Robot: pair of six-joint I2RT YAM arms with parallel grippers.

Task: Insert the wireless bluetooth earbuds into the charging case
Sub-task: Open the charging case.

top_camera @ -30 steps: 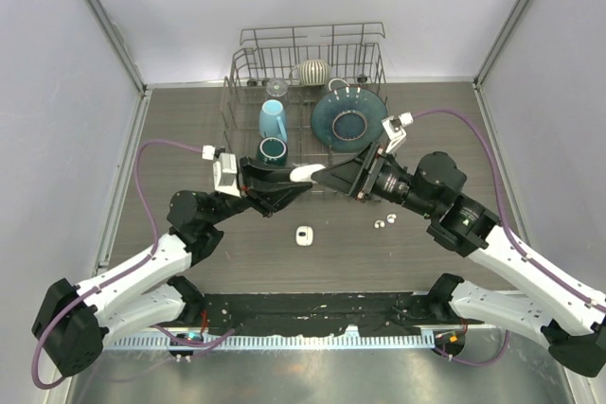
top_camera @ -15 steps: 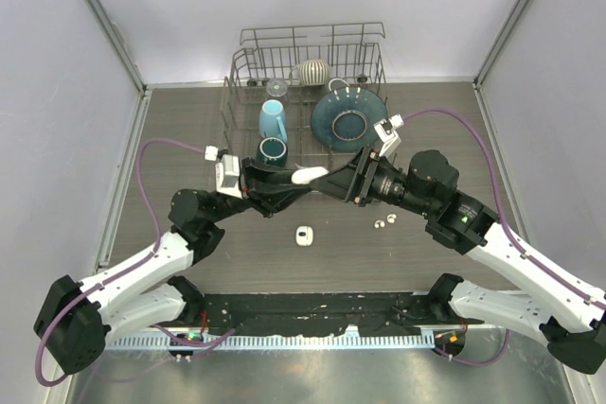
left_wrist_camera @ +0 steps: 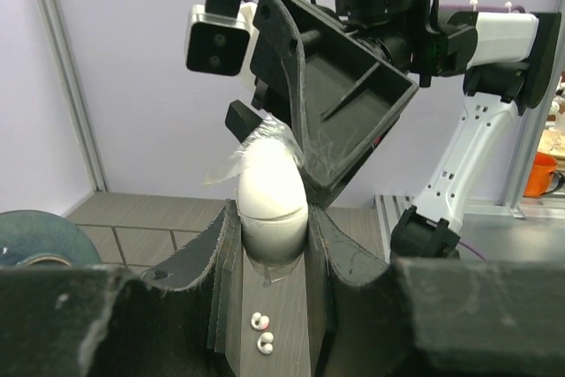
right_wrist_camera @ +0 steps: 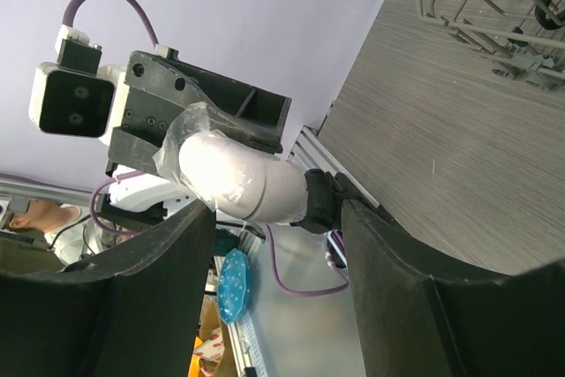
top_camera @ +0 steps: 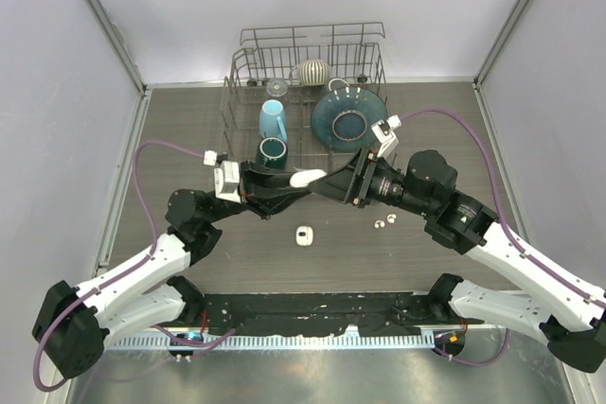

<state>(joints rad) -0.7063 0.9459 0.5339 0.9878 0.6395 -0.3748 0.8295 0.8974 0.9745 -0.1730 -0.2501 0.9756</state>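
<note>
A closed white charging case [top_camera: 305,177] with a scrap of clear tape on it is held above the table. My left gripper [top_camera: 295,181] is shut on its lower half. In the left wrist view the case [left_wrist_camera: 272,184] stands upright between my fingers [left_wrist_camera: 221,245]. My right gripper [top_camera: 331,183] is open, with one jaw on each side of the case's [right_wrist_camera: 238,178] free end, and I see no grip. Two white earbuds [top_camera: 384,223] lie on the table to the right, and they show below the case as earbuds [left_wrist_camera: 261,331] in the left wrist view.
A second small white case [top_camera: 304,236] lies on the table in front of the arms. Behind stands a wire dish rack [top_camera: 248,73] with a blue cup [top_camera: 273,120], a teal mug [top_camera: 272,150], a dark plate [top_camera: 347,118] and a striped ball [top_camera: 312,71].
My right gripper has barely moved and its jaws have narrowed slightly. The left gripper and case have stayed almost still.
</note>
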